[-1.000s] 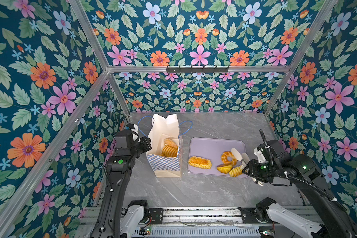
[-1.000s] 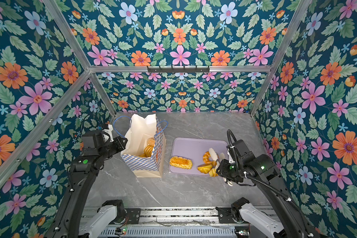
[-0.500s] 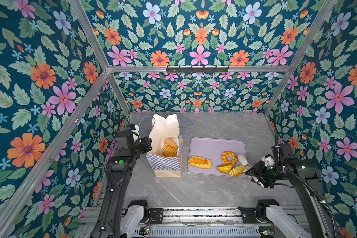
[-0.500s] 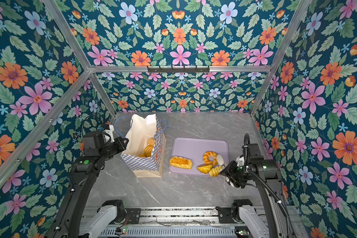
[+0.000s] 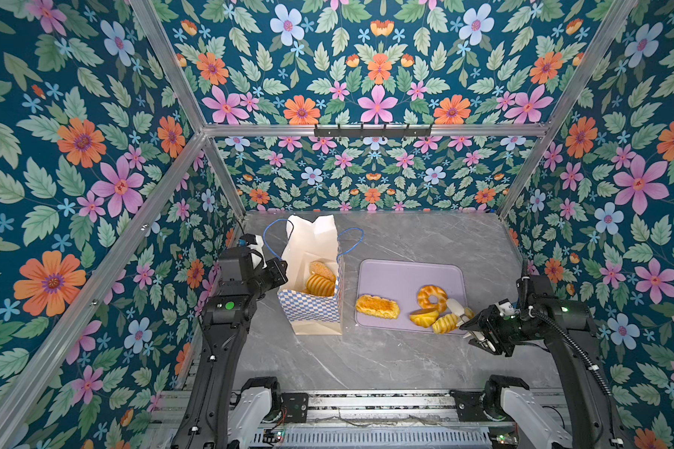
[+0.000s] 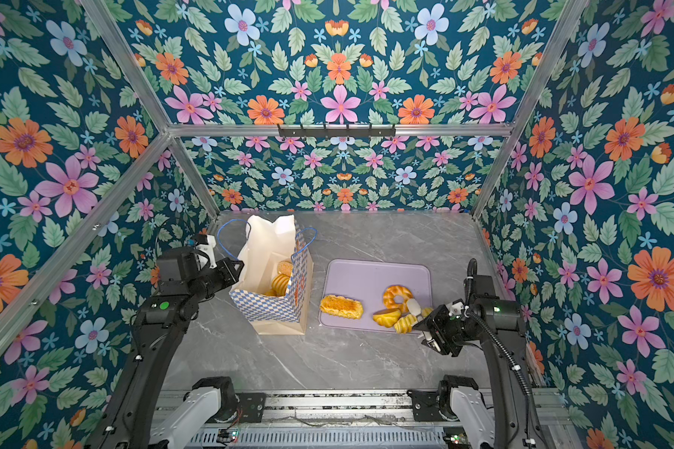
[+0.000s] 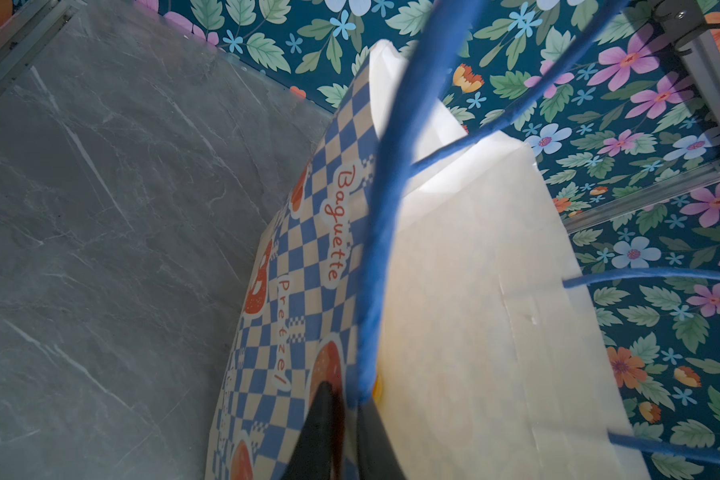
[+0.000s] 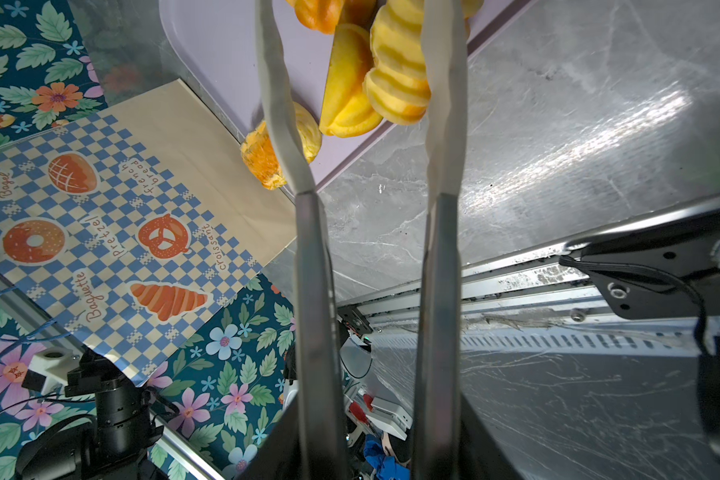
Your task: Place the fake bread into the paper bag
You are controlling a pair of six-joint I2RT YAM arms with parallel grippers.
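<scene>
1. Nearest, lower centre of both top views: bare grey desk (image 5: 366, 361), nothing on it.
2. Lower right: the right claw (image 5: 460, 313) hung well above the near right corner of the lilac tray (image 5: 405, 272). Its fingers stood part-way apart, straddling a ridged loaf (image 5: 445, 324) and a wedge pastry (image 5: 423, 317). The wrist view showed a gap beside one finger (image 8: 283, 104); nothing pinched yet.
3. Fake bread (image 6: 341, 307) on the tray, four pieces: those two touching, a ring (image 5: 431, 295) just behind, a long loaf (image 5: 377, 306) apart to the left.
4. Handling, my guess: glossy moulded toys, light, probably slick and a bit springy. Take the ridged loaf across its short width, ridges seated against the pads. The wedge leaning on it may drag along.
5. Left of the tray: the paper bag (image 5: 312, 311) stood upright with its mouth open, two golden pieces (image 5: 320, 285) visible inside. Thin paper, likely to buckle or tip if bumped.
6. Centre left, beyond: the left claw (image 7: 347, 395) was closed tight on the bag's rim where the blue cord handle (image 7: 375, 249) met it, holding the mouth open.
</scene>
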